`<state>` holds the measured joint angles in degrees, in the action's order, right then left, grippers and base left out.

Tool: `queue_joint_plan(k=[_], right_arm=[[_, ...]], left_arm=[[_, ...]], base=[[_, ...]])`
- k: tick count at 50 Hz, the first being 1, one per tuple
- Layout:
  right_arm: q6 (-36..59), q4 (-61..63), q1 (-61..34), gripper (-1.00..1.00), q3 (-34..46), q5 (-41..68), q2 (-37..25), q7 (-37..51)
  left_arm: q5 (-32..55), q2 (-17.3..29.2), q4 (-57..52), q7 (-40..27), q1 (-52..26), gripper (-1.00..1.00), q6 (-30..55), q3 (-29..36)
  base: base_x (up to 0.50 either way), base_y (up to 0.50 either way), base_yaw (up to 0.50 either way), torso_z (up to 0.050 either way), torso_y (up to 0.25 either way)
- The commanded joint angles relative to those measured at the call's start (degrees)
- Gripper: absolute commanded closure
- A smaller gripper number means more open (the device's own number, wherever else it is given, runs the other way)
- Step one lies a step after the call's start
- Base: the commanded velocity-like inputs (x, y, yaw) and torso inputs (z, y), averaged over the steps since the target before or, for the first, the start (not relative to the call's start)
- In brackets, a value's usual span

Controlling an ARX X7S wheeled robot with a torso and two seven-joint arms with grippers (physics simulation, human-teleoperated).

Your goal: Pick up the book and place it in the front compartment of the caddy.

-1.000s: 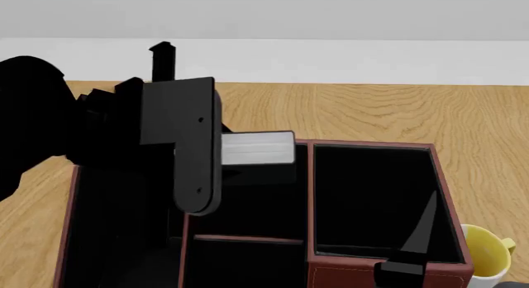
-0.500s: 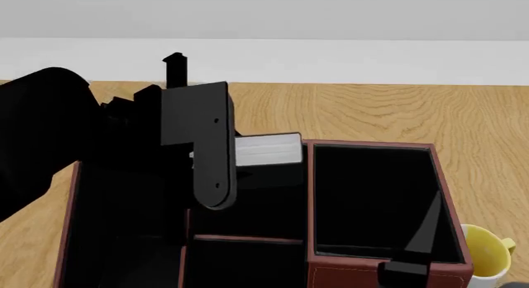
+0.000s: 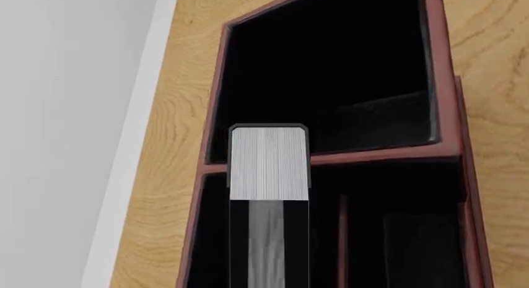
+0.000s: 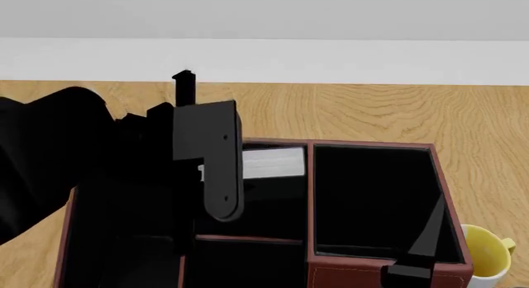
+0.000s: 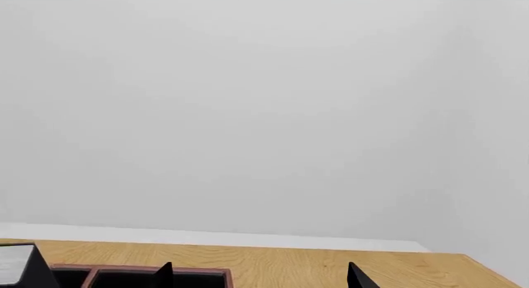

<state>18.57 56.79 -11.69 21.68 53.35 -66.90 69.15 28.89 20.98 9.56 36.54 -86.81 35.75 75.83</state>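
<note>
Holding book in left gripper, page edges outward, over caddy middle column; head view: book low at far middle compartment, mug beside caddy; right wrist view: right gripper fingers spread, empty.

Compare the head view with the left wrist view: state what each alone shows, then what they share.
Only the head view shows the left arm, the white-and-yellow mug beside the caddy, and a dark right gripper finger at the caddy's near wall. Only the left wrist view looks straight along the book's ribbed white page edge. Both show the book, the reddish-brown caddy with its black compartments, and the wooden table.
</note>
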Motion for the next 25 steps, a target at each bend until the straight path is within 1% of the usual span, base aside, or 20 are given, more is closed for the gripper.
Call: queue_joint_plan(k=[1,10,25], right_arm=[[-0.3,0.2,0.3,-1.00,0.0,0.0,-0.4,0.3],[-0.5,0.2,0.3,-1.00,0.0,0.1,-0.6,0.5],[-1.3,0.3,1.0,-1.00,-0.1,0.0,-1.3,0.7]], left_arm=[[-1.0,-0.5,1.6,-1.9,0.9,1.00,-2.0,-0.5],[-2.0,-1.4,4.2,-2.3,2.3,1.00,-4.0,-0.1],[-4.5,-4.3,12.6,-2.9,4.7,1.00,-8.7,0.8]], base=[[0.00,0.00,0.00,0.000,0.000],[0.00,0.00,0.00,0.000,0.001],[0.00,0.00,0.00,0.001,0.001]])
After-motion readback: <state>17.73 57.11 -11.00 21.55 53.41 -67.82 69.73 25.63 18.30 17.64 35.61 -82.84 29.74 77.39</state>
